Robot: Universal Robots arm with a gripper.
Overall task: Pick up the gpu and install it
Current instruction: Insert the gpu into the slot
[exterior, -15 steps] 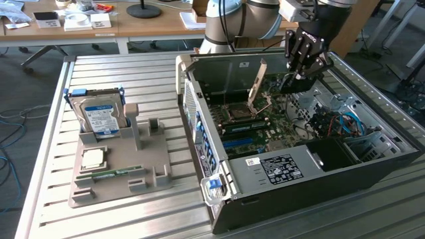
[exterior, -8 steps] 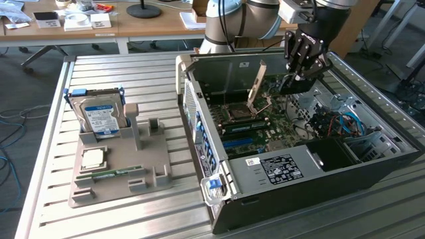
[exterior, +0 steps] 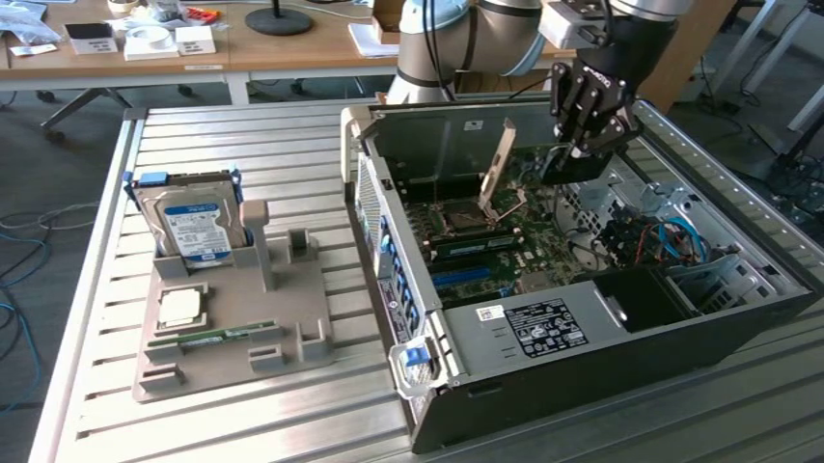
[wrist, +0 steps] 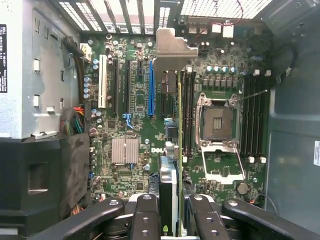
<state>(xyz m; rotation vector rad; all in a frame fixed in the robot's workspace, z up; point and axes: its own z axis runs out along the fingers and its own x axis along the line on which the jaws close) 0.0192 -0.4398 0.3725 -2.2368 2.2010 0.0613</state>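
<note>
From my console I saw the gripper (exterior: 582, 147) hanging inside the open computer case (exterior: 721, 318), which sat on the slatted metal table (exterior: 258, 145) toward the exterior view's right edge. Its jaws were clamped on the gpu (exterior: 570, 166), held on edge above the motherboard (exterior: 515, 246). I could not tell whether the card touched a slot.

In the wrist view the gripper (wrist: 170, 215) pinched the gpu (wrist: 169, 182) from both sides, with the card's silver bracket (wrist: 172, 50) toward the case's slotted rear wall. The card ran between the blue slot (wrist: 151, 87) and the memory slots beside the open CPU socket (wrist: 217, 122). White "DELL" lettering (wrist: 157, 149) showed on the board just beside the card. A small green mark on the card near the fingers (wrist: 145, 215) was unreadable.

Near the table's edge at the exterior view's left, a grey holder (exterior: 232, 357) carried an upright hard drive (exterior: 193, 227) with a blue-and-white label, a processor chip (exterior: 180, 307) and a green memory stick (exterior: 212, 338). I could read neither that label nor the black-and-white sticker (exterior: 547, 328) inside the case.
</note>
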